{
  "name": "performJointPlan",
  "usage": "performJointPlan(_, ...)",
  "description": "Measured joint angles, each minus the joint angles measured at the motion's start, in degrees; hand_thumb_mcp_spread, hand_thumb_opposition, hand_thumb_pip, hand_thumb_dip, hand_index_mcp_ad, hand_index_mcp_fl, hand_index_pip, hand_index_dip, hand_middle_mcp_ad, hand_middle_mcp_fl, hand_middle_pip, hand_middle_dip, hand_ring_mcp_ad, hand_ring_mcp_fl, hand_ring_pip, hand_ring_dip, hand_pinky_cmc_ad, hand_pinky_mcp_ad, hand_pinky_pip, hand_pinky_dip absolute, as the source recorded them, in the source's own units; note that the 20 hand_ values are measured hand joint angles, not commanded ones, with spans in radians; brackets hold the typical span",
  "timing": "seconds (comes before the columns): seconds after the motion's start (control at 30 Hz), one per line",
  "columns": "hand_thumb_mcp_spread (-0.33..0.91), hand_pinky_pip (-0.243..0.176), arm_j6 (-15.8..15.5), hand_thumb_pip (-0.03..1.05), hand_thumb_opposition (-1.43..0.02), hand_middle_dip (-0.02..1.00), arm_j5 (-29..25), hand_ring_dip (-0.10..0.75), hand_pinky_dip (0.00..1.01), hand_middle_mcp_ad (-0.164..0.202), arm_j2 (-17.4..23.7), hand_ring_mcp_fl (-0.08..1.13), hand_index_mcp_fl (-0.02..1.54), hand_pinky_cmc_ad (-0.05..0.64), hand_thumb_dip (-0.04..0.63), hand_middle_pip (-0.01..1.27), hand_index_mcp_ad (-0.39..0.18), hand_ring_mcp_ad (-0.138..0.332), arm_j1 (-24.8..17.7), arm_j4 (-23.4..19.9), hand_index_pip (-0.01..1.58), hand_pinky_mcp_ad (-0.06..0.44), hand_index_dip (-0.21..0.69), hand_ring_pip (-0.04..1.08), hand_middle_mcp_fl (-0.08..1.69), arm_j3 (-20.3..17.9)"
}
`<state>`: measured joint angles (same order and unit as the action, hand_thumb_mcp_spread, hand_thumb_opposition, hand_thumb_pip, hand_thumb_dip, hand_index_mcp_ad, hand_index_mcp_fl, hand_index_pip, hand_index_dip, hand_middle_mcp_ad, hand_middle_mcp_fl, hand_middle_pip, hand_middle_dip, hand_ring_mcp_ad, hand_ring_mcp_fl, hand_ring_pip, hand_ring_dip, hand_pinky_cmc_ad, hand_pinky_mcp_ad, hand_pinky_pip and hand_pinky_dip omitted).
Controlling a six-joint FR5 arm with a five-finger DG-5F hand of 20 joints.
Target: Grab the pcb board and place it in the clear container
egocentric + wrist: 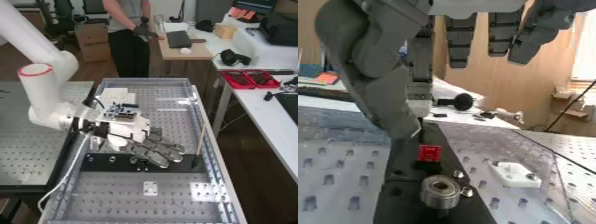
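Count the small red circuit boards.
1: the red board lies on the long black bar, near the round silver metal piece. The dark grey robot hand may hide others.

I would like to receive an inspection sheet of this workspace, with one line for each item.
Surface: perforated bench, black strip lying across it.
Job's things: small red board on the strip, not yet picked.
Clutter: round metal part and small metal knobs near the board; white plate beside the strip; thin brown stick near the bench's side.
Robot hand: above the strip, open, holding nothing.
Cables: white cable hangs below the arm.
Surroundings: red trays on a white side table.
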<state>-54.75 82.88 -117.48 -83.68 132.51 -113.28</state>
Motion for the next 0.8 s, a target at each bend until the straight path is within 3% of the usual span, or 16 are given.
performJointPlan(0.17,0.42,-0.106,-2.2,0.80,-0.87,0.16,2.7,-0.016,0.32,0.059,-0.5,0.00,0.00,0.241,0.269,0.14,-0.134,0.195,1.0,1.7,1.55,0.138,0.091,0.06,0.05,1.5)
performJointPlan(0.8,0.42,-0.106,-3.7,0.80,-0.87,0.16,5.3,-0.012,0.34,0.059,-1.2,0.00,0.01,0.258,0.269,0.14,-0.134,0.195,2.6,3.0,1.55,0.140,0.075,0.07,0.06,2.0)
